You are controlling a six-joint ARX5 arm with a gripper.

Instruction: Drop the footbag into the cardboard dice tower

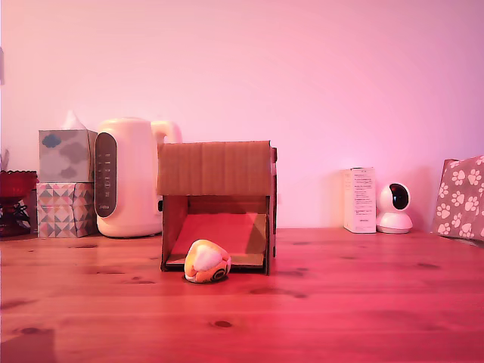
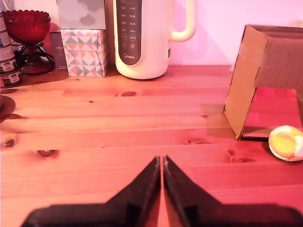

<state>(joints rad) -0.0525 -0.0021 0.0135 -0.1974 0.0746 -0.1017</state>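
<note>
The footbag, orange, yellow and cream with a dark round mark, lies on the wooden table just in front of the cardboard dice tower's lower opening. In the wrist view the footbag rests beside the tower's front corner. My gripper shows only in the wrist view, low over the table, its two dark fingers pressed together with nothing between them. It is well apart from the footbag, with bare planks between. The arm is out of sight in the exterior view.
A cream electric kettle and two stacked tissue boxes stand at the exterior view's left, beside a red glass bowl. At the exterior view's right are a white carton, a small white camera and a paw-print box.
</note>
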